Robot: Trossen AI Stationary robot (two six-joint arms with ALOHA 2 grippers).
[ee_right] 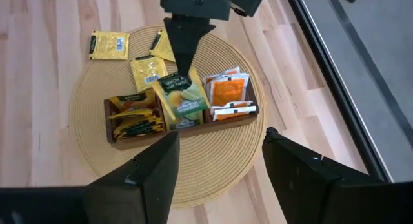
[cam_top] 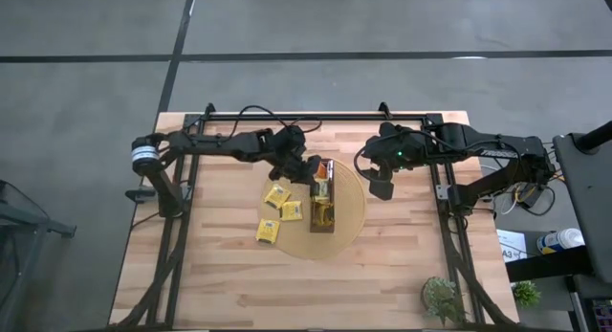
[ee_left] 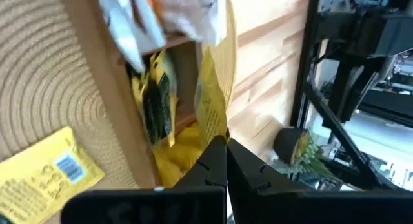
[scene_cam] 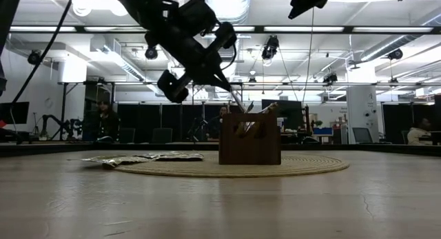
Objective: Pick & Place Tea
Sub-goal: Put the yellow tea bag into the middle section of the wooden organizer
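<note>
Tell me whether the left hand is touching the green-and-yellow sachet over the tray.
Touching. In the right wrist view the left hand has its shut fingers pinching the top edge of the sachet, which stands in the tray's middle compartment.

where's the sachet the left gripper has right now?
In the right wrist view the green-and-yellow sachet is pinched in the shut left gripper, over the middle compartment of the brown tray, between the yellow sachets and the orange ones.
</note>
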